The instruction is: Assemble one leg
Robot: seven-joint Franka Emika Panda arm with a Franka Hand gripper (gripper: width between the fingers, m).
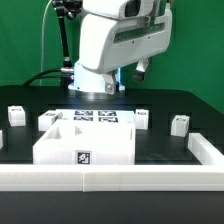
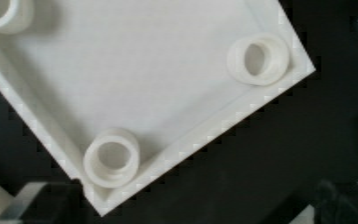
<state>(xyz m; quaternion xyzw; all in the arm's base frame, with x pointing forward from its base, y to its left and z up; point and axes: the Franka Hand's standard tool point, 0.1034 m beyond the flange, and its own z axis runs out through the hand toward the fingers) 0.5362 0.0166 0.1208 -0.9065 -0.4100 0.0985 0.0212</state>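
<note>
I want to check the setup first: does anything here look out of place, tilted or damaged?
Nothing stands out. The white tabletop lies flat, its round sockets look empty and whole, and the small legs stand on the table, apart from the tabletop.

Four legs point(image 1: 15, 115), one tabletop point(image 1: 60, 148), one marker board point(image 1: 95, 117)

A wide white panel point(image 1: 85, 143) sits on the black surface point(image 1: 170, 150) near its front edge, with a square tag point(image 1: 83, 156) on the facing side. Behind it, toward the back edge, lies the marker board point(image 1: 97, 117). A white rail point(image 1: 110, 181) lines the front edge. The wrist view shows the panel's round corner sockets point(image 2: 259, 57) — three in all, one cut off.
</note>
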